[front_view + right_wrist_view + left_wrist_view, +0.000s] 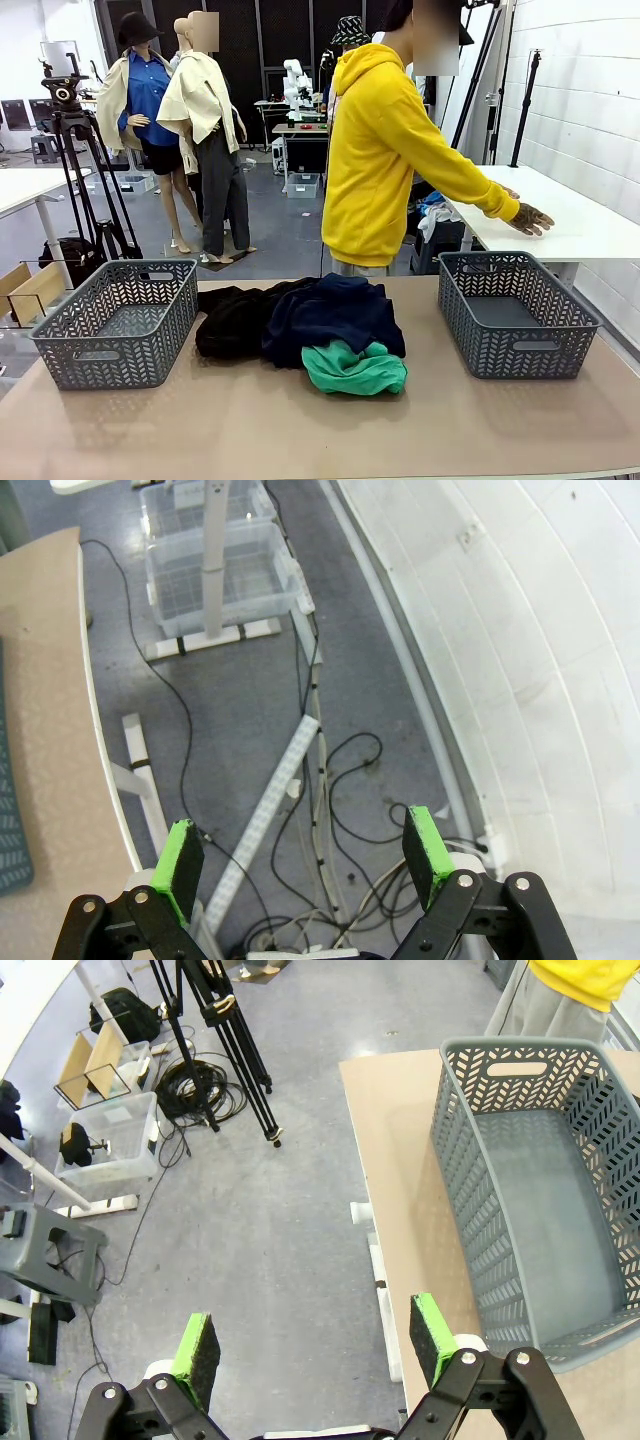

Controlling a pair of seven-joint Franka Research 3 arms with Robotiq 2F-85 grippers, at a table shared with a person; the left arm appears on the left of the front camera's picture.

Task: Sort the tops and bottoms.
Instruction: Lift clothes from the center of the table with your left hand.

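Bright, even overhead light on my feeds, sharp focus; beyond the right tool [298,820] the wall [520,630] bows.

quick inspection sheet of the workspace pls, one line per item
surface: tan table, bare apart from the job's things
job's things: black garment, navy garment and green garment piled mid-table, touching; left basket and right basket empty
clutter: nothing seen
grippers: left gripper open; right gripper open; both over floor, holding nothing
cables: coil by tripod; loose cables on floor near wall
surroundings: person in yellow hoodie at far side
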